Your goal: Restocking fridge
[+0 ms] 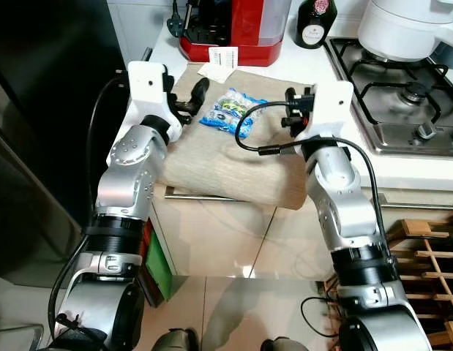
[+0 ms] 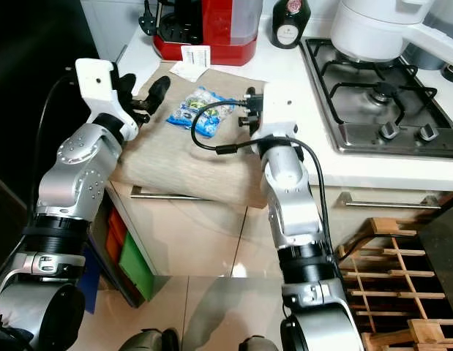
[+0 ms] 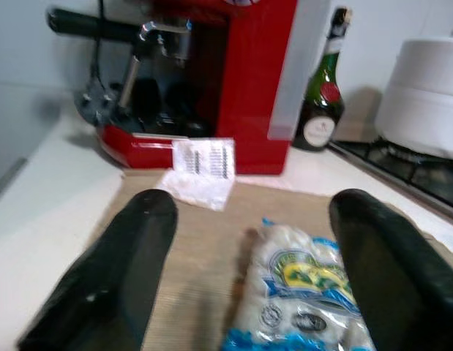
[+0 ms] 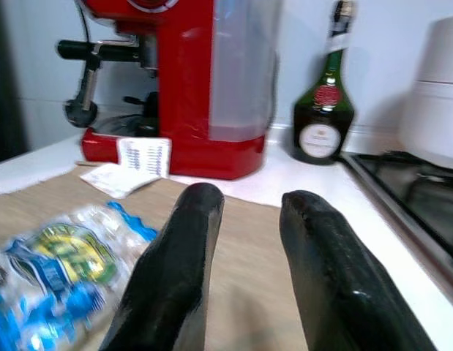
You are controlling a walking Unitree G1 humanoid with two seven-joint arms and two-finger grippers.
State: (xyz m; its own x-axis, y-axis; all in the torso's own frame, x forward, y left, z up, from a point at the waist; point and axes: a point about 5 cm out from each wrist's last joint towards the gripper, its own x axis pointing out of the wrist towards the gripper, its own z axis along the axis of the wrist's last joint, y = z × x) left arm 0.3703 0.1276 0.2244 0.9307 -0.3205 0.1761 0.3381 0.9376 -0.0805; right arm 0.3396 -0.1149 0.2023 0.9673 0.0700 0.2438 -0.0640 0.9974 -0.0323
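A home kitchen: gas hob (image 1: 402, 95), red coffee machine (image 1: 233, 29), white countertop (image 1: 424, 172), tiled floor (image 1: 233, 307).

Packet (image 1: 231, 111): glossy crinkled plastic. Mat (image 1: 211, 157): matt woven cloth. Coffee machine (image 1: 233, 29): glossy red plastic. Bottle (image 1: 315, 22): dark glass. Hob (image 1: 402, 95): brushed steel. Fingers (image 3: 116, 270): smooth black, slight sheen. Receipt (image 3: 200, 172): paper.

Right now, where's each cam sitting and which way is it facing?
Left eye view: head, looking down at the counter; both silver arms, left gripper open beside the blue packet.
Right eye view: same scene from the other eye, right gripper by the packet.
Left wrist view: along its open fingers at the packet, the red coffee machine behind.
Right wrist view: along its fingers.
Both wrist views share the machine and the bottle.
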